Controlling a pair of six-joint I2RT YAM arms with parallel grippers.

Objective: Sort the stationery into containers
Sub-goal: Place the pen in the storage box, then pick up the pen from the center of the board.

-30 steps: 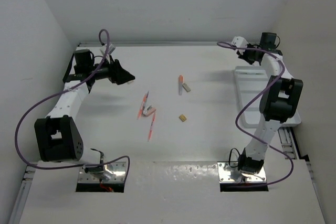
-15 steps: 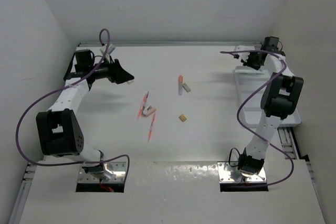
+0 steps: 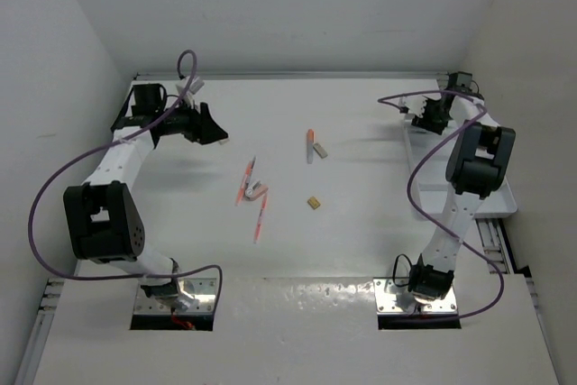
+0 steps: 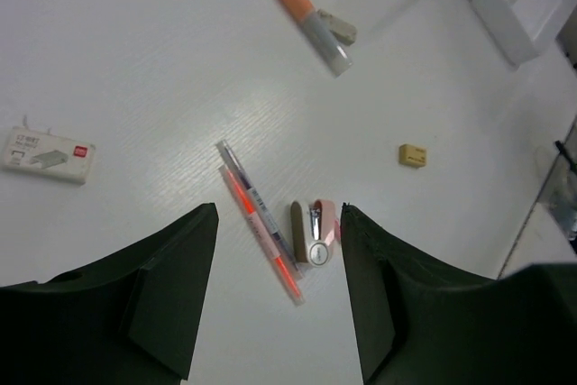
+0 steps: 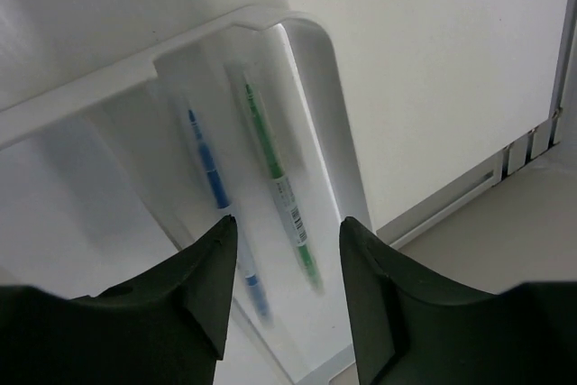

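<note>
Stationery lies mid-table: an orange-capped marker (image 3: 310,143) (image 4: 314,26) beside a grey eraser (image 3: 320,151) (image 4: 339,28), a tan block (image 3: 313,203) (image 4: 412,155), two thin orange-red pens (image 3: 245,182) (image 4: 260,223) and a small pink-white stapler-like item (image 4: 315,233). My left gripper (image 3: 213,132) (image 4: 279,214) hovers open above the pens, holding nothing. The white tray (image 3: 414,165) (image 5: 317,78) stands at the right. My right gripper (image 3: 424,120) (image 5: 288,227) is open over its far end. A green pen (image 5: 279,191) and a blue pen (image 5: 215,182) lie in one compartment below it.
A white boxed eraser (image 4: 50,152) lies left of the pens. One orange-red pen (image 3: 261,219) lies nearer the arm bases. Walls close the table on the left, back and right. The tray's far corner sits close to the right wall.
The right gripper swung right over the tray's far end and went from shut to open. The left arm drew back slightly and stayed open.
</note>
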